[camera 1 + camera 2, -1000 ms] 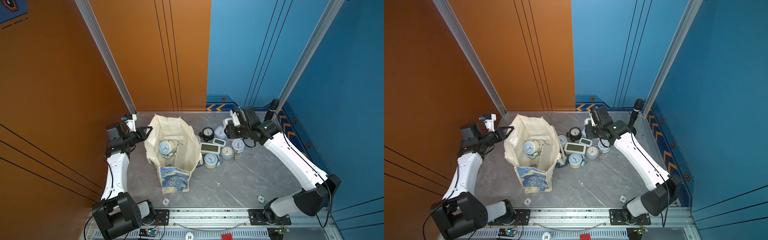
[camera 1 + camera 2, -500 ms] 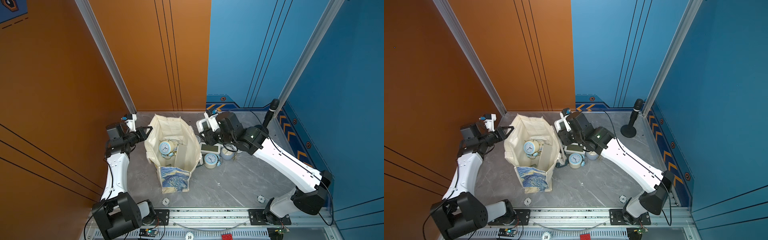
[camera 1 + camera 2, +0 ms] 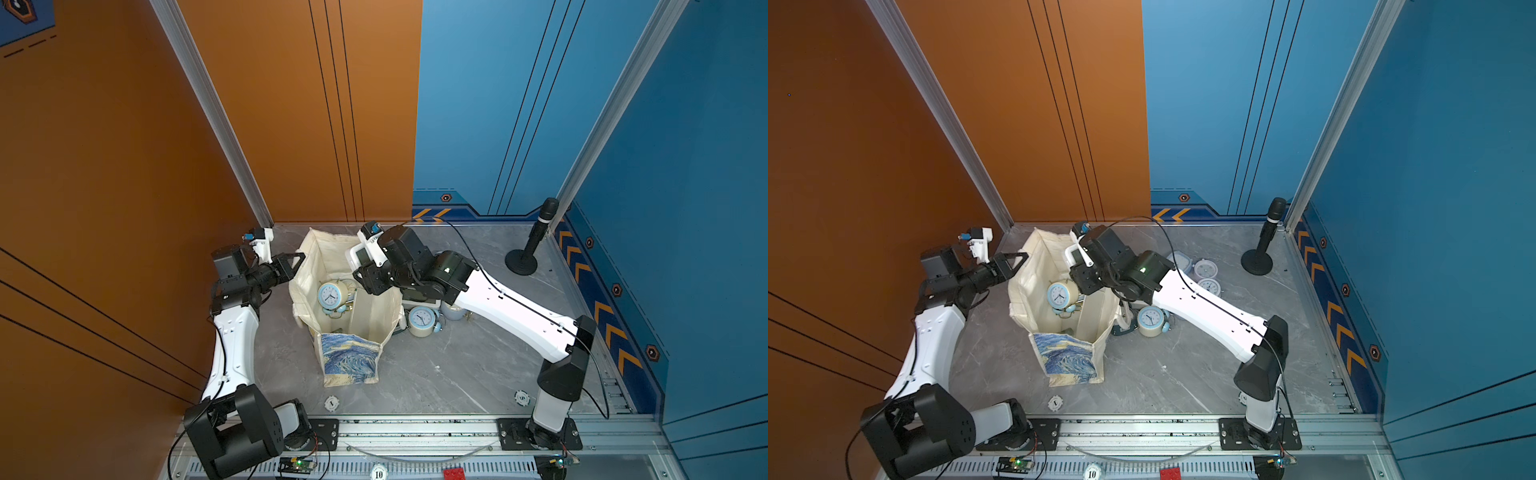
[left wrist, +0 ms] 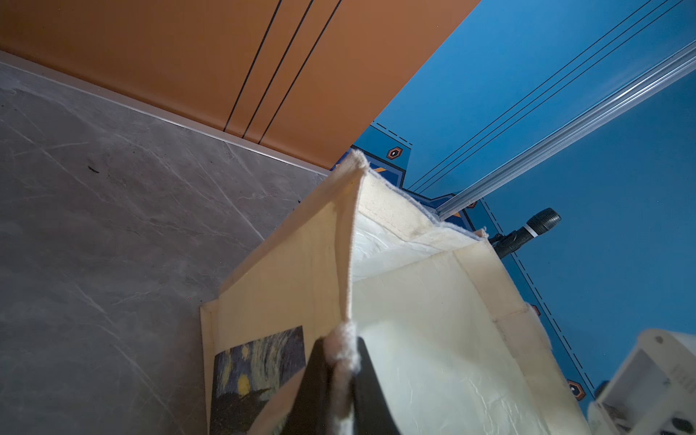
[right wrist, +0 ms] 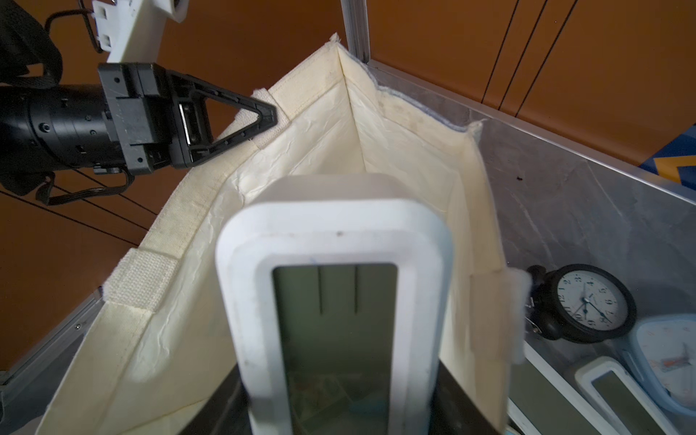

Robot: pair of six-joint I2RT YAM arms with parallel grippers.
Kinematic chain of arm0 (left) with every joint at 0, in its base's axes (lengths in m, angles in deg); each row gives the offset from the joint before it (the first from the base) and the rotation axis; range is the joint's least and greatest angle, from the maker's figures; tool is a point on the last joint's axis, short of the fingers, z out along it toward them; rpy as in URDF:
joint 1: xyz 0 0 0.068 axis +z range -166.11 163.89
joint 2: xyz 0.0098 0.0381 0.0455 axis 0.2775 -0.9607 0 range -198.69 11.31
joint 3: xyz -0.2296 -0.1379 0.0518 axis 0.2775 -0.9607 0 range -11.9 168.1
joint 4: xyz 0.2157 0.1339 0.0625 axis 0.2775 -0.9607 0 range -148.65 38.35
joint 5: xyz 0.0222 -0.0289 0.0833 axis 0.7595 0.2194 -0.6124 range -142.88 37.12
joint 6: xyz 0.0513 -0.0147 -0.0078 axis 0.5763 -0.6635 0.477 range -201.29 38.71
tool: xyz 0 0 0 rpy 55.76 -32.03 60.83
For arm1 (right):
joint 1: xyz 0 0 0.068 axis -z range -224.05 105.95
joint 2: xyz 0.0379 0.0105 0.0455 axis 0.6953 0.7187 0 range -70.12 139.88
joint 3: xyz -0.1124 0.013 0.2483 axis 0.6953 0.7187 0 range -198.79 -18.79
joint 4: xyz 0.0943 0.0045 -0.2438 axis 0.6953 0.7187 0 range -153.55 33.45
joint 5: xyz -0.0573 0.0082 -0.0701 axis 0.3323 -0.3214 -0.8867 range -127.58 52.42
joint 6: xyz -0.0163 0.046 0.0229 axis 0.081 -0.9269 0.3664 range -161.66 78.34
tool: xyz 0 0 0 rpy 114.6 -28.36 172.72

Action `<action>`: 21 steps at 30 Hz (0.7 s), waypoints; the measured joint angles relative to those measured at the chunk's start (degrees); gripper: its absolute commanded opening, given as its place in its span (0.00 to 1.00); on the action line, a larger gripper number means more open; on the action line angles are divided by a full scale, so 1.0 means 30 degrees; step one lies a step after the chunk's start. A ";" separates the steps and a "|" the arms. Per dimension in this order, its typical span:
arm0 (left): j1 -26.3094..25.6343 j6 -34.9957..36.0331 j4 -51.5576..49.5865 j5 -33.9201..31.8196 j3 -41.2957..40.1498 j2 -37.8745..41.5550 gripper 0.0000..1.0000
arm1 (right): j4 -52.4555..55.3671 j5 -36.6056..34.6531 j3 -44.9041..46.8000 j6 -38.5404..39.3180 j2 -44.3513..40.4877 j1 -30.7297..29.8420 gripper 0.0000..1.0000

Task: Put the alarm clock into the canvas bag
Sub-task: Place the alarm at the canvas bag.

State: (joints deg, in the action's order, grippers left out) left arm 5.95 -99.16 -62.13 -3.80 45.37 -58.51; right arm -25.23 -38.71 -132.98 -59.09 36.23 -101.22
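Observation:
The cream canvas bag (image 3: 350, 365) (image 3: 1067, 362) stands open left of the table's middle, its starry print facing front. My left gripper (image 3: 297, 260) (image 3: 1022, 260) (image 4: 341, 348) is shut on the bag's left rim (image 5: 180, 233) and holds the mouth open. My right gripper (image 3: 365, 271) (image 3: 1084, 272) (image 5: 339, 406) is shut on a white digital alarm clock (image 3: 360, 256) (image 3: 1073, 257) (image 5: 335, 301), which hangs over the bag's opening at its right rim. A pale-blue round clock (image 3: 330, 294) (image 3: 1059, 294) lies inside the bag.
Several more clocks lie right of the bag: a cream round one (image 3: 422, 321) (image 3: 1150, 321), a black round one (image 5: 585, 303), a pale-blue square one (image 5: 670, 357) and a white digital one (image 5: 617, 391). A black microphone on a stand (image 3: 534, 241) is at the back right corner.
My right arm has swung left from the pile of clocks, carrying the white digital alarm clock to above the bag's mouth. The left arm has kept its hold and place.

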 measured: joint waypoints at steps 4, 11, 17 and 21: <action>0.0000 0.0000 0.0000 0.0000 0.0000 0.0015 0.00 | 0.0226 -0.0299 -0.1486 -0.0503 0.2076 -0.0262 0.50; -0.0007 0.0000 0.0000 0.0000 -0.0007 0.0029 0.00 | 0.1239 -0.1865 -0.4211 -0.0874 0.5712 -0.0437 0.50; -0.0124 0.0000 0.0007 0.0000 -0.0015 0.0029 0.00 | 0.2149 -0.3264 -0.5799 -0.1151 0.8298 -0.0452 0.50; -0.0131 0.0000 0.0007 0.0000 -0.0022 0.0029 0.00 | 0.2448 -0.3759 -0.6207 -0.1217 0.9413 -0.0423 0.50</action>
State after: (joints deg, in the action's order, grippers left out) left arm 5.56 -99.16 -62.11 -3.80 45.31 -58.42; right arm -17.88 -49.99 -151.61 -62.74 64.47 -102.48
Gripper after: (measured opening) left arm 0.105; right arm 0.571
